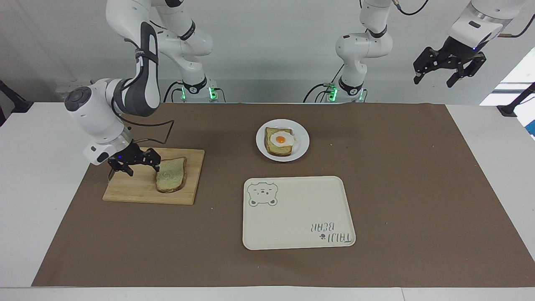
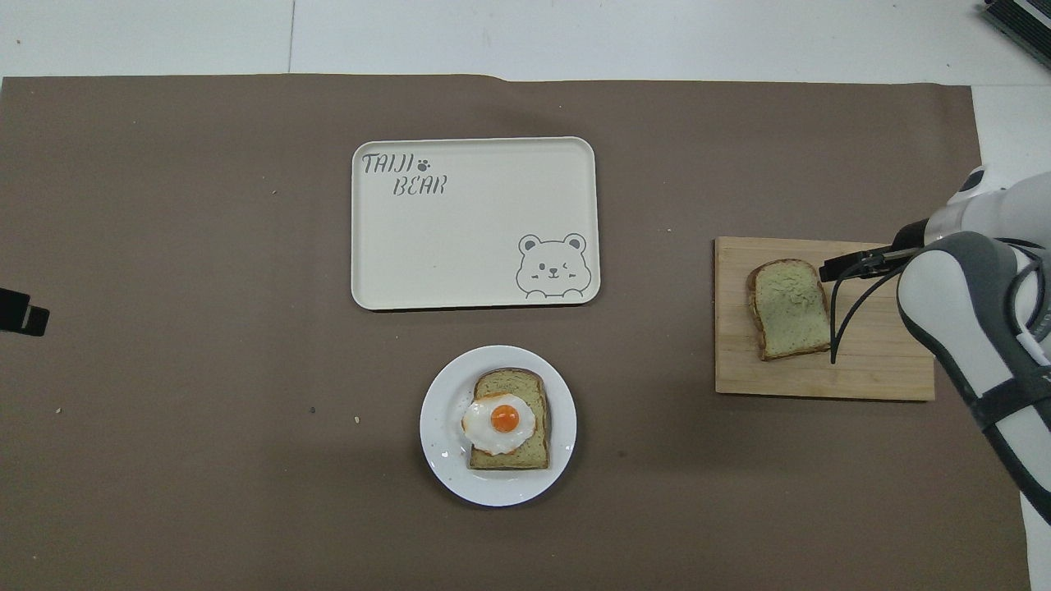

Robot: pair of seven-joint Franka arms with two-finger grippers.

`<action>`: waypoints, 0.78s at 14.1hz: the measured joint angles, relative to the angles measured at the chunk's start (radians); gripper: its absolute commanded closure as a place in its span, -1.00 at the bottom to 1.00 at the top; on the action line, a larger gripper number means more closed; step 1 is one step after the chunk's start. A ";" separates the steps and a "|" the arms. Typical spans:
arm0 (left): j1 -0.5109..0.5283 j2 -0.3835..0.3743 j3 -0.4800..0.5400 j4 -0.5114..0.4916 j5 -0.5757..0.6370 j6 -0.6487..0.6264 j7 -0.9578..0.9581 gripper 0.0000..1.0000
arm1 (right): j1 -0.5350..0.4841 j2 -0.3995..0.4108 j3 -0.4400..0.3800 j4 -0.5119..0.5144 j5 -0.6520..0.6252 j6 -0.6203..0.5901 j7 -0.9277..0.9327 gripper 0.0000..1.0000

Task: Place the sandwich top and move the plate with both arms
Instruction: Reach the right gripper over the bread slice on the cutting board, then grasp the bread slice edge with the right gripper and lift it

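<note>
The sandwich top point(image 1: 171, 174) point(image 2: 790, 309), a plain slice of bread, lies flat on a wooden cutting board point(image 1: 133, 188) point(image 2: 862, 377) toward the right arm's end of the table. My right gripper point(image 1: 143, 169) hangs low over that board, open, with one fingertip close to the slice's edge and nothing held. In the overhead view the right gripper is visible. The small white plate point(image 1: 301, 140) point(image 2: 443, 427) holds a bread slice with a fried egg point(image 1: 279, 141) point(image 2: 505, 420). My left gripper point(image 1: 434, 79) waits open, high over the left arm's end of the table.
A cream rectangular tray point(image 1: 296, 213) point(image 2: 468, 238) with a bear drawing lies farther from the robots than the plate. A brown mat point(image 1: 418, 188) covers the table. The right arm's cable point(image 1: 163, 129) loops above the board's nearer edge.
</note>
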 measured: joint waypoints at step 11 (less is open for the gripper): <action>0.000 0.000 -0.002 0.000 0.000 0.000 0.000 -1.00 | -0.003 0.046 -0.003 -0.085 0.064 0.079 -0.087 -1.00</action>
